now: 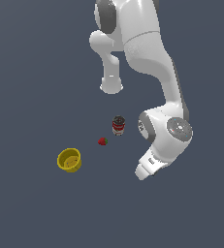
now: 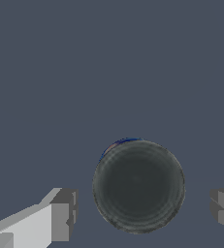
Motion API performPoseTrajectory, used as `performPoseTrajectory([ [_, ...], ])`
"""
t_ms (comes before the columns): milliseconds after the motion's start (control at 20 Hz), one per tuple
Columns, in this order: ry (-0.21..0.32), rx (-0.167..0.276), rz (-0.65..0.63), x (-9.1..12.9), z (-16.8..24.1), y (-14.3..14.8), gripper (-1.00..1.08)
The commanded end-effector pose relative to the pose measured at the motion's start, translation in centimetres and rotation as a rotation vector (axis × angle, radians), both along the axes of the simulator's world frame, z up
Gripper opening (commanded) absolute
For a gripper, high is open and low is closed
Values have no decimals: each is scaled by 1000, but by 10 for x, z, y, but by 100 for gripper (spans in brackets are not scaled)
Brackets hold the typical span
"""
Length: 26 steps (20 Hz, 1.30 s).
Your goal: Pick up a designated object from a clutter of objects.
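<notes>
In the wrist view the small dark grey-black can (image 2: 138,186), seen from above with a thin blue band at its rim, stands between my two fingers. One fingertip (image 2: 65,213) is on one side and the other (image 2: 222,208) on the other side, both apart from the can. My gripper (image 2: 143,210) is open around it. In the exterior view the arm's wrist (image 1: 152,164) hides the can and the fingers. The red-and-white can (image 1: 118,125), the strawberry (image 1: 103,141) and the yellow cup (image 1: 69,160) lie to the exterior view's left of the wrist.
The arm's base and upper links (image 1: 133,43) rise at the back. The dark grey floor (image 1: 36,72) spreads all round. The yellow-green ball is not in view.
</notes>
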<state>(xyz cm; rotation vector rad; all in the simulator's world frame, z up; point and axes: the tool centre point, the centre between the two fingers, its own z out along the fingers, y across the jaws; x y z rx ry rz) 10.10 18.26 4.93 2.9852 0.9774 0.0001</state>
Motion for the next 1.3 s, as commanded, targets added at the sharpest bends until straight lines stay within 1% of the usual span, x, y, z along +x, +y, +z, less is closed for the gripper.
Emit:
performPoseTrajectory([
  [0,1,0,1,-1,-13,0,100],
  [200,0,0,2,-1,-31,0,100],
  [450,0,0,2,0,-36,1,100],
  [500,0,0,2,0,-36,1,-100],
  [1250,1,0,1,-1,-32,-4,-100],
])
